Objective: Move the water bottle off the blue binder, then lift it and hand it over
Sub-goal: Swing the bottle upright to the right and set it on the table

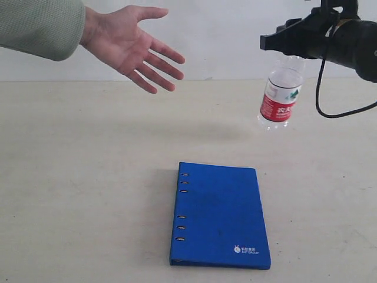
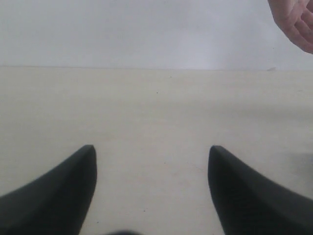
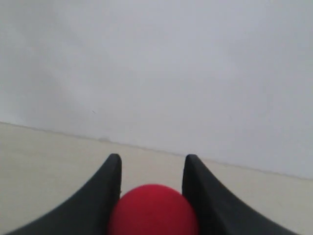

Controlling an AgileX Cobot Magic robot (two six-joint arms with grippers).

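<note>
Black jaws, right gripper (image 3: pixel 151 164): drawn in close on either side of the red cap (image 3: pixel 152 211), by which the water bottle (image 1: pixel 281 94) is held. Water bottle: hung neck-up and slightly tilted from that grip, clear of the table (image 1: pixel 88 177), beyond and to the right of the blue binder (image 1: pixel 219 215) and well apart from it. The grip at the cap is judged to leave the body free to be taken by a receiver. Blue binder: laid flat and closed near the front of the table, nothing on its cover, so the clearing step is judged done. Person's hand (image 1: pixel 132 44): held open with fingers spread above the far left of the table, well apart from the bottle. It is judged to be offered for the handover, which is not yet made. Left gripper (image 2: pixel 151 152): jaws part open with nothing between them, held over bare table, out of the exchange
</note>
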